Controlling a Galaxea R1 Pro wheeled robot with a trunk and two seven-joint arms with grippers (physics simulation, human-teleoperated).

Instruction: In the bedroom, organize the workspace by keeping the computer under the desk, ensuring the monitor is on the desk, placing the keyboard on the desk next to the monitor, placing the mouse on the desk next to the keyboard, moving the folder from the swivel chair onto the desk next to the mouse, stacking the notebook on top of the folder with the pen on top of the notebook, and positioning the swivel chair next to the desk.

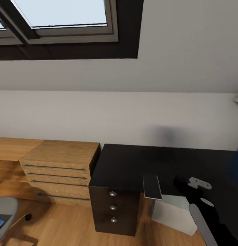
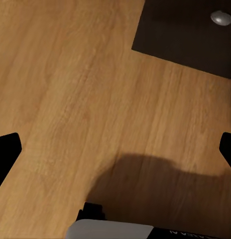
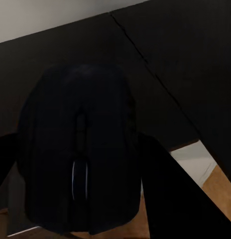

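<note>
We're on the mouse step: right gripper (image 3: 78,164) clamps the mouse (image 3: 78,149) over the desk (image 3: 185,64); next we lower and release. Left gripper (image 2: 115,149) is spread wide, empty.

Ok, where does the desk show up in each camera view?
Head view: desk, lower centre to right, drawer unit beneath.
Left wrist view: drawer unit's dark front beyond the wood floor.
Right wrist view: black top behind the mouse.
Shared landmark: round silver knob.

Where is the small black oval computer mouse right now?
In the right wrist view the small black oval computer mouse sits clamped between the right gripper's fingers, above the matte black desk top's front edge.
</note>
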